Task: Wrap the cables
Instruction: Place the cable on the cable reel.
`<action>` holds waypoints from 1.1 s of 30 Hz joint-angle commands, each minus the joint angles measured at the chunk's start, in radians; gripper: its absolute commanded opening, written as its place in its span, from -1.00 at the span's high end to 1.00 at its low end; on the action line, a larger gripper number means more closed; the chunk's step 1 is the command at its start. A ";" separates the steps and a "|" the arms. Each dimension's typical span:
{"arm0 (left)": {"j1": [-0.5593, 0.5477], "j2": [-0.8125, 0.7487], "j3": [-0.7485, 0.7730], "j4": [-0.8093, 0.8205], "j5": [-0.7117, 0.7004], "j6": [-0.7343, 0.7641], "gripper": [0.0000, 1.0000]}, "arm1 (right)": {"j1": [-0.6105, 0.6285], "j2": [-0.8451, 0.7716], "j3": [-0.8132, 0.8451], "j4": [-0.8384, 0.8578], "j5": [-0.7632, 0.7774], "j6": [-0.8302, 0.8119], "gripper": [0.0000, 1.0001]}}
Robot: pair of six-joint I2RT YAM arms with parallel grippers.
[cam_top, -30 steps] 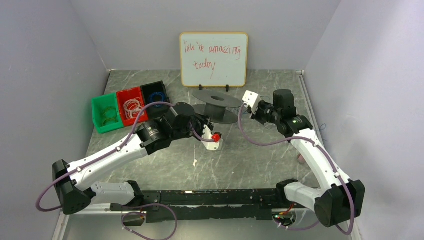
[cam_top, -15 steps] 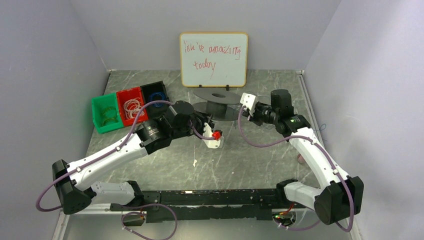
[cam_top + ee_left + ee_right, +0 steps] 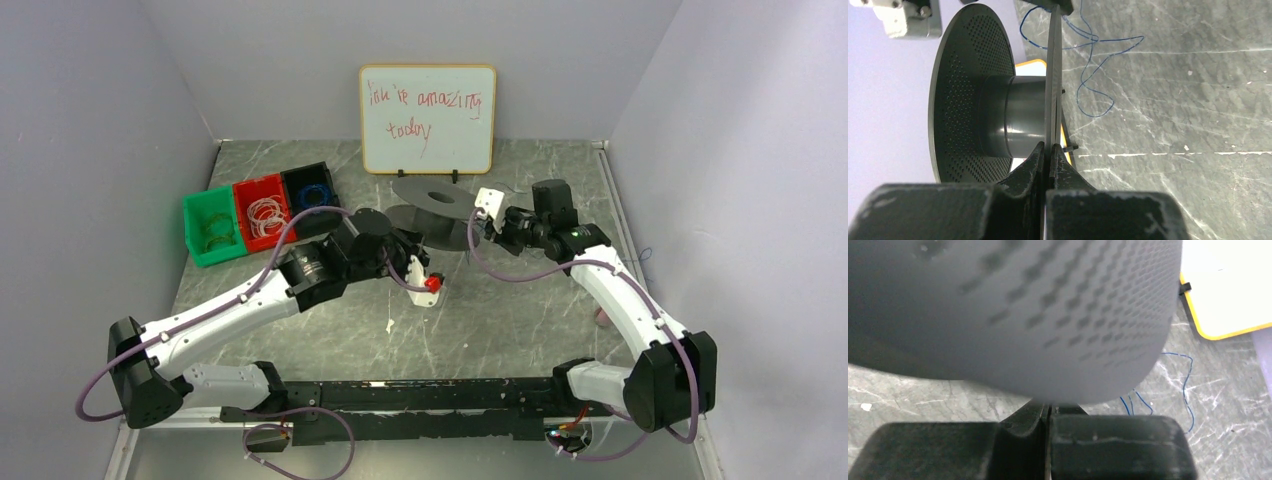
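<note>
Since a second ago my right arm has dipped slightly, keeping my right pincer (image 3: 1049, 412) at the right rim of the spool (image 3: 973, 100). Its fingers are pressed together under the flange, and I cannot tell whether anything sits between them. My left pincer (image 3: 1050, 155) is clenched on the edge of the spool's lower flange. The blue cable (image 3: 1093, 65) lies in loose loops on the bench (image 3: 1198, 150) beside the spool, near the whiteboard (image 3: 427, 118).
</note>
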 commanded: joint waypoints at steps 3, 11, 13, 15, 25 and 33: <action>-0.010 -0.064 -0.034 0.134 0.030 0.115 0.95 | -0.021 -0.023 0.069 0.042 0.041 0.022 1.00; -0.010 -0.075 -0.072 0.154 0.034 0.153 0.95 | -0.027 -0.012 0.152 -0.074 -0.077 0.041 1.00; -0.010 -0.071 -0.071 0.161 0.033 0.151 0.95 | -0.027 -0.016 0.154 -0.060 -0.103 0.082 1.00; -0.010 -0.065 -0.063 0.161 0.031 0.140 0.95 | -0.018 -0.023 0.148 -0.055 -0.113 0.095 1.00; -0.012 -0.026 -0.037 0.224 -0.033 0.101 0.95 | 0.040 -0.040 0.102 -0.004 -0.067 0.152 1.00; -0.013 -0.021 -0.065 0.302 -0.053 0.153 0.95 | 0.076 -0.047 0.090 -0.040 -0.014 0.134 1.00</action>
